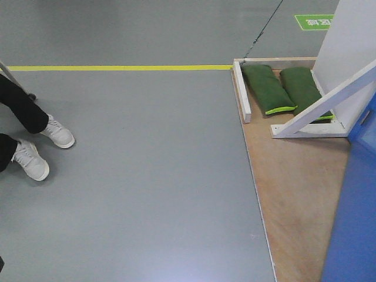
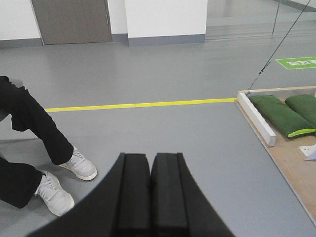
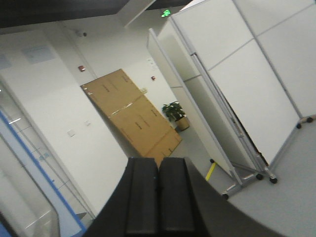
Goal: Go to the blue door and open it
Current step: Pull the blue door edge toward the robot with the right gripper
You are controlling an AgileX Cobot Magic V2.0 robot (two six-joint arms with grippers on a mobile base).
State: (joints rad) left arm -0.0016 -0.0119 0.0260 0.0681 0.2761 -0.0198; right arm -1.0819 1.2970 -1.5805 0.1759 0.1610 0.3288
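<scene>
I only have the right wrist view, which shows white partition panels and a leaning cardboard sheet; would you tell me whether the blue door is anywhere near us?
Observer: Yes, the glossy bright-blue door panel fills the front view's lower right corner.
Operator: What is beside it?
Observer: A plywood base board, carrying two dark green bags by a white wooden braced frame.
Operator: Is anyone close?
Observer: A person's white sneakers stand on the grey floor at the left, apart from the board.
</scene>
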